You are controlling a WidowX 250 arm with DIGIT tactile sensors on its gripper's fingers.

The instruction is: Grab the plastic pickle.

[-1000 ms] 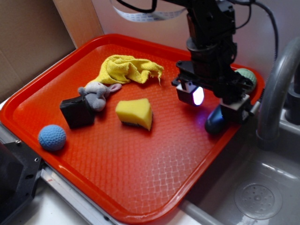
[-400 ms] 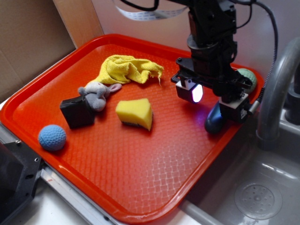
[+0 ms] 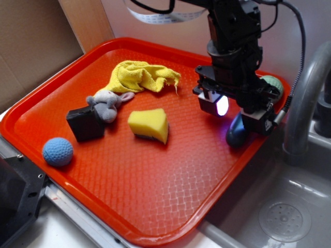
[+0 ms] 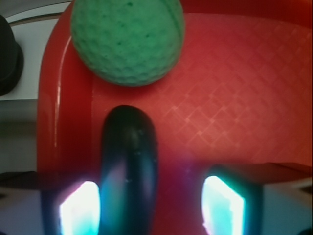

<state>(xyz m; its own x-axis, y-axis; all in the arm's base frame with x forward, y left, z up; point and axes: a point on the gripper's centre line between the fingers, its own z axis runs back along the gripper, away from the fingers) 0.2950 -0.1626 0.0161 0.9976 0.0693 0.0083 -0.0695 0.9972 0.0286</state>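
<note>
We're over the plastic pickle (image 4: pixel 128 161), which lies on the red tray (image 3: pixel 155 206) hard against its sink-side rim, near the corner where the green dimpled ball (image 4: pixel 127 39) sits; in the wrist view the ball is just beyond the pickle's far end, close but whether touching we cannot tell. The gripper (image 3: pixel 240 114) is spread wide with nothing in it; the two lit fingertips (image 4: pixel 222 203) flank the scene, but the pickle lies off-centre, right beside the finger on the rim side, with a lot of bare tray toward the other finger. Judgement on handling: hard, smooth, glossy capsule, probably light and hollow, no give, so it should not crush but will likely squirt out or roll if pinched near a rounded end. We'd take it across the short axis at mid-length, where the sides run parallel. Risks: the rim-side finger may land on the tray lip or on top of the pickle, and closing could shove it along the rim into the ball. Sponge (image 3: pixel 149 124), cloth (image 3: pixel 142 75), black block (image 3: pixel 85 123) and blue ball (image 3: pixel 57 151) are well apart, no interference.
</note>
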